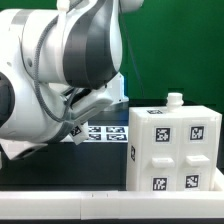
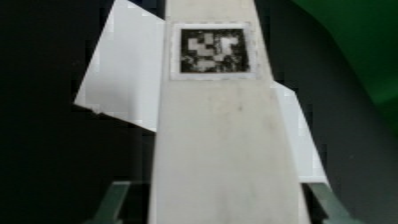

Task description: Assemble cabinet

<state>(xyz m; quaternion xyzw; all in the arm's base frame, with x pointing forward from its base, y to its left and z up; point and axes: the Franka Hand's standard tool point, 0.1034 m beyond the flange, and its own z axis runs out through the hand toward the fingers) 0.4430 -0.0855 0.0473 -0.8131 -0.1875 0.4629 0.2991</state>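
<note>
The wrist view shows the pincer (image 2: 217,205) clenched on a long flat white panel (image 2: 228,150): its two grey fingers (image 2: 118,200) sit at either edge of the panel's near end, and the panel runs away from the camera with a square black-and-white tag (image 2: 215,50) near its far end. A second flat white piece (image 2: 121,72) angles out from behind it; whether the two are joined I cannot tell.

In the exterior view the cabinet (image 1: 170,140) stands at the right of the frame on the dark tabletop (image 1: 100,172), a smooth white plastic box with four tags on its facing side and a small cylindrical knob (image 1: 174,98) on top. The marker board (image 1: 100,131) lies at centre, behind the arm (image 1: 70,50), which fills the upper left.

To do this step well, I judge, keep the panel square to the cabinet and seat it gently; smooth plastic may slip in the grip.
</note>
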